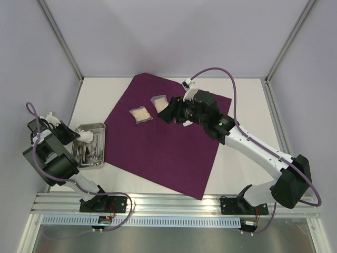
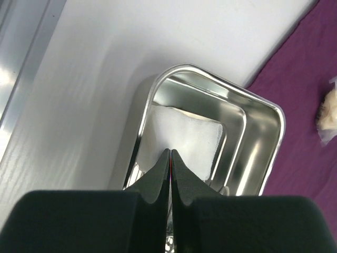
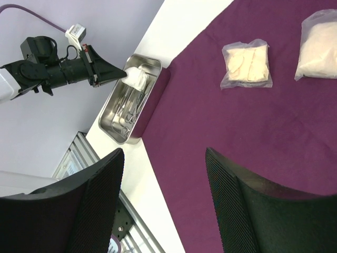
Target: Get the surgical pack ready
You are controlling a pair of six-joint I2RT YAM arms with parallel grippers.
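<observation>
The surgical pack's plum-purple drape [image 1: 163, 147] lies spread as a big square sheet, also seen in the right wrist view [image 3: 210, 121]. Two clear packets of gauze [image 1: 141, 115] [image 1: 159, 102] lie on its far part. My right gripper [image 1: 167, 112] hovers over the drape beside them, open and empty [image 3: 163, 174]. My left gripper [image 1: 76, 134] is at the far end of the steel tray [image 1: 103, 142]. Its jaws are shut [image 2: 170, 152] on the near edge of a white gauze pad [image 2: 184, 137], which is inside the tray.
The tray [image 3: 108, 126] stands on the white table against the drape's left edge and holds several metal instruments [image 3: 129, 108]. Aluminium rails run along the near edge [image 1: 174, 200]. Frame posts and grey walls close the back and sides.
</observation>
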